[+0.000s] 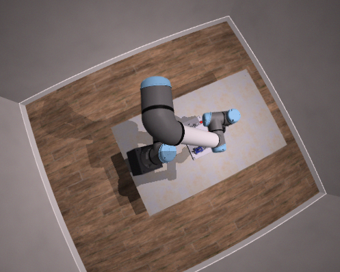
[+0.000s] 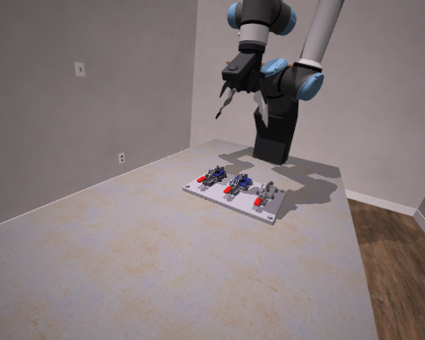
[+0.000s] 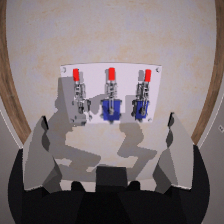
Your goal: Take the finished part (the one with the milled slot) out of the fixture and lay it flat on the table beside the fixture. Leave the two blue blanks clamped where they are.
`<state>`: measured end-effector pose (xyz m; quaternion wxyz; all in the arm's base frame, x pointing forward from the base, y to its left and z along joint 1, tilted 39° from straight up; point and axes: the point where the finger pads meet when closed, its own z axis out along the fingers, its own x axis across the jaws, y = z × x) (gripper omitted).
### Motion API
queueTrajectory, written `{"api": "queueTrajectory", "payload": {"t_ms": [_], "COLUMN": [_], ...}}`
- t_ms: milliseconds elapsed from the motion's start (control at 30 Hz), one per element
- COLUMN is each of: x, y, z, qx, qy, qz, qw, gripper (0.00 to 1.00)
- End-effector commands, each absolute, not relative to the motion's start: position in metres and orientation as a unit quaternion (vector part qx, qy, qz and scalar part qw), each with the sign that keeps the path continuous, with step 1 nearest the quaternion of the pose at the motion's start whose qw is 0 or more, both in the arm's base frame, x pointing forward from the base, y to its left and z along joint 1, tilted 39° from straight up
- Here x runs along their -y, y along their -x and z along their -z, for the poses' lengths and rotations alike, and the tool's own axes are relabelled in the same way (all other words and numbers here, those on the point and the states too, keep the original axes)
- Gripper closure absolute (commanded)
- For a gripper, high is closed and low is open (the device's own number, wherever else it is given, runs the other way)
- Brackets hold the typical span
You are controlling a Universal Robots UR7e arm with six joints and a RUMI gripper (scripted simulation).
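The fixture plate (image 1: 201,155) (image 2: 216,197) (image 3: 95,75) lies on the table with three red-handled clamps in a row. The middle blue blank (image 2: 244,183) (image 3: 105,111) and the outer blue blank (image 1: 198,150) (image 2: 219,173) (image 3: 139,111) sit at their clamps. The third station, right in the exterior view and left in the wrist view, shows only grey; the finished part and its slot cannot be told apart from the clamp (image 2: 264,197) (image 3: 80,100). My gripper (image 2: 242,120) (image 3: 107,115) is open and empty, high above the table on the arm-base side of the fixture. In the top view the arm hides it.
The robot's base (image 1: 144,160) (image 2: 272,141) stands at the table's end, behind the fixture in the exterior view. The red clamp handles (image 2: 257,202) (image 3: 111,74) point away from the base. Arm shadows fall across the table (image 2: 135,239) near the fixture.
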<state>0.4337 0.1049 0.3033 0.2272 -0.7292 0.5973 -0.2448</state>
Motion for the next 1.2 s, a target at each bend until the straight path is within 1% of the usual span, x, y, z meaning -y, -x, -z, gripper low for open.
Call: {"api": "queueTrajectory", "payload": {"t_ms": [0,900,1167], "x": [-0.105,-0.105,-0.121], "y": [-0.434,-0.434,-0.426], "z": [-0.304,-0.303,-0.275], "qx": [-0.597,-0.597,-0.599], "qy": [0.729,0.729,0.729], "qz": [0.245,0.245,0.243], "qw": [0.228,0.228,0.226], "gripper": [0.0,0.0,0.0]}}
